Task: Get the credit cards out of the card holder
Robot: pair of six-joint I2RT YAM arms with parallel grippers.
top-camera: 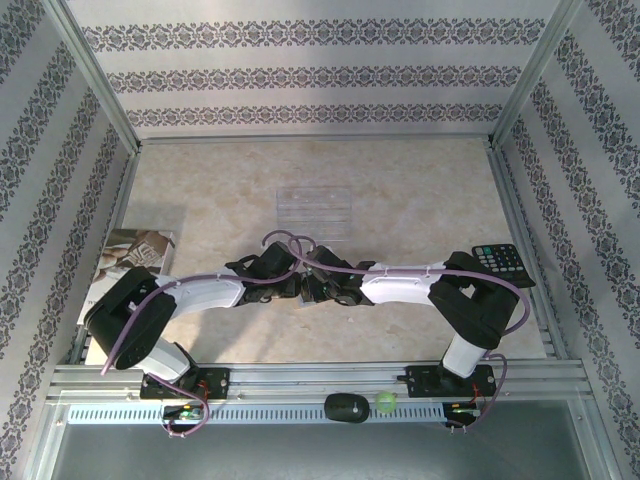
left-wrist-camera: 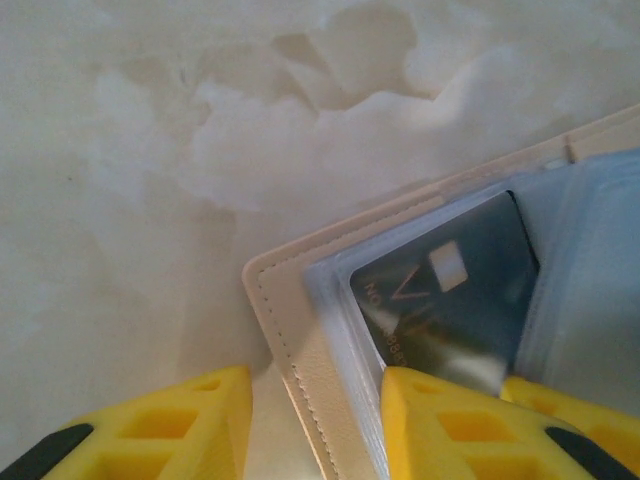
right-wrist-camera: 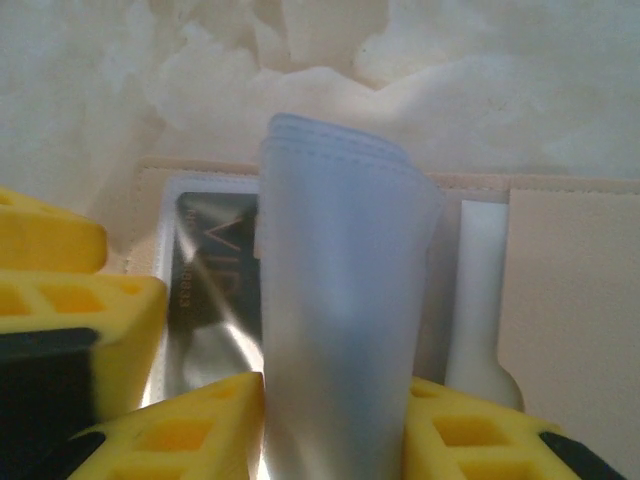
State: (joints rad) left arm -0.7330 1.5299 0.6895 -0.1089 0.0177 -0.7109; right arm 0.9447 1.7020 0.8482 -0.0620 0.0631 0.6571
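**Jaws busy at the open card holder**

The right jaws are part open around a pale blue-grey inner sleeve (right-wrist-camera: 340,300) of the card holder (left-wrist-camera: 300,340), which stands upright between the 2 yellow fingers (right-wrist-camera: 190,430). The left jaws stand part open and grip nothing. 1 finger (left-wrist-camera: 170,430) sits outside the holder's stitched tan edge, with a sliver of worktop (left-wrist-camera: 150,200) showing between. The other lies over the clear pocket at the holder's corner. The black card (left-wrist-camera: 450,290) is inside that pocket, a small white mark on its face. The holder lies open on the worktop, on the near side of the clear tray (top-camera: 313,207), where the 2 arms meet. A dark calculator (top-camera: 503,263) lies right of the tray and a booklet (top-camera: 135,255) left of it.
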